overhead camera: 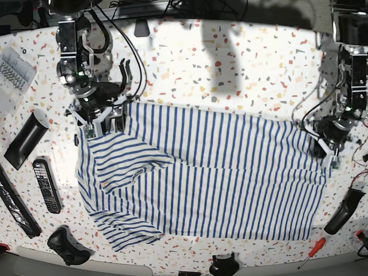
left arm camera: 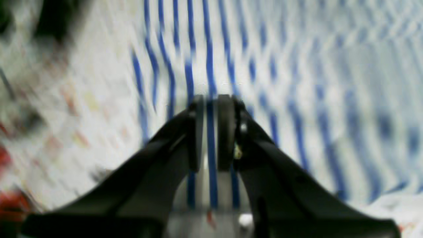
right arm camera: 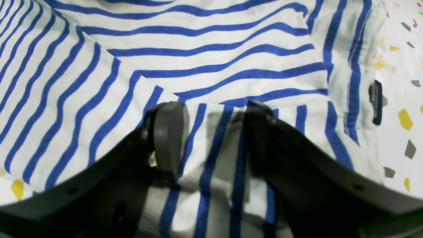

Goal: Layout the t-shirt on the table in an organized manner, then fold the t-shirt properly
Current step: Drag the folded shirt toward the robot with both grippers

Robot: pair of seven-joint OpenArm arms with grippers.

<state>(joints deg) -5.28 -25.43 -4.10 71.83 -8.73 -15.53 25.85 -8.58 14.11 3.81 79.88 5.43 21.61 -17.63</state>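
The white, blue-striped t-shirt [overhead camera: 218, 172] lies spread across the table [overhead camera: 230, 69], with its left part creased and folded over itself. My right gripper [overhead camera: 100, 125] is at the shirt's far left corner. In the right wrist view that gripper [right arm camera: 214, 107] is part open, its fingers holding a thick bunch of cloth above the table near the dark neck label [right arm camera: 375, 102]. My left gripper [overhead camera: 323, 148] is at the shirt's right edge. The blurred left wrist view shows it [left arm camera: 211, 99] nearly closed, with a strip of striped cloth [left arm camera: 297, 66] between its pads.
A remote [overhead camera: 46, 185], a long black bar [overhead camera: 26, 137] and a game controller [overhead camera: 68, 246] lie to the left of the shirt. A screwdriver [overhead camera: 312, 251] and a black handle [overhead camera: 344, 210] lie at the right front. A clear box [overhead camera: 11, 69] sits far left.
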